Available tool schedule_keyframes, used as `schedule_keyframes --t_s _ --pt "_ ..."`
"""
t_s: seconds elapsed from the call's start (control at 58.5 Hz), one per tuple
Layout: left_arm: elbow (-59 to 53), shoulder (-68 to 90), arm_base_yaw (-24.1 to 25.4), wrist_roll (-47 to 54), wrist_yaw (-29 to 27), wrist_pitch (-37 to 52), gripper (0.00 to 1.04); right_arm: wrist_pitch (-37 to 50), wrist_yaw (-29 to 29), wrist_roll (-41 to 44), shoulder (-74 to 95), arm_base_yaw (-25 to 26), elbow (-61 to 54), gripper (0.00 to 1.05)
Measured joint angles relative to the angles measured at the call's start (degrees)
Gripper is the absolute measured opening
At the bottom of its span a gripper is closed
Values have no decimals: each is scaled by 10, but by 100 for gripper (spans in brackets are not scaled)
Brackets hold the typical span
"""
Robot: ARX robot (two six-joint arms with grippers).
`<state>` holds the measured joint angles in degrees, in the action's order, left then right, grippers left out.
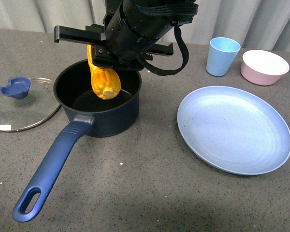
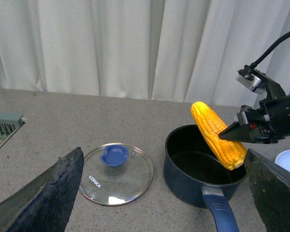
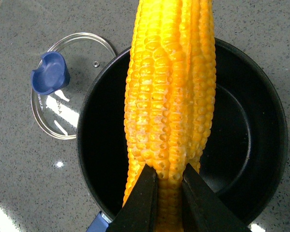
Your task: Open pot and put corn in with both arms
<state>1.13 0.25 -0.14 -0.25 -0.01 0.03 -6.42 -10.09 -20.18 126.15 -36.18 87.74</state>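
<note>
While lid (image 1: 24, 104) lies aside, right gripper (image 3: 168, 193) (clamped) holds corn (image 1: 104, 79) inside pot (image 1: 99, 118) rim.

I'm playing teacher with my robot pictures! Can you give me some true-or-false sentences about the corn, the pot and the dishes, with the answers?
1. The glass lid sits on the pot. False: it lies on the table beside the open pot.
2. The right gripper holds the corn over the pot. True.
3. The corn lies flat on the blue plate. False: the plate holds nothing, and the corn hangs tilted with its lower end inside the pot's rim.
4. A blue cup stands next to a pink bowl. True.
5. The left gripper holds the lid. False: its fingers are apart, holding nothing.
</note>
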Motion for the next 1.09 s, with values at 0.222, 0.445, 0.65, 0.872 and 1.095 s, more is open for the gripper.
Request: schedule_keyframes --t_s 0.222,0.445,0.65,0.872,1.095 --pt "0 0 0 0 0 0 98 -4 1 -7 5 -3 8 30" --pt "0 0 0 0 0 0 98 -3 5 -8 6 -5 2 68" --pt "0 0 0 0 0 0 98 20 23 -10 -3 -2 -40 97" --pt "0 0 0 0 0 0 98 115 75 7 -107 12 -158 95" --pt "0 0 0 0 0 0 98 203 137 50 -276 50 -348 95"
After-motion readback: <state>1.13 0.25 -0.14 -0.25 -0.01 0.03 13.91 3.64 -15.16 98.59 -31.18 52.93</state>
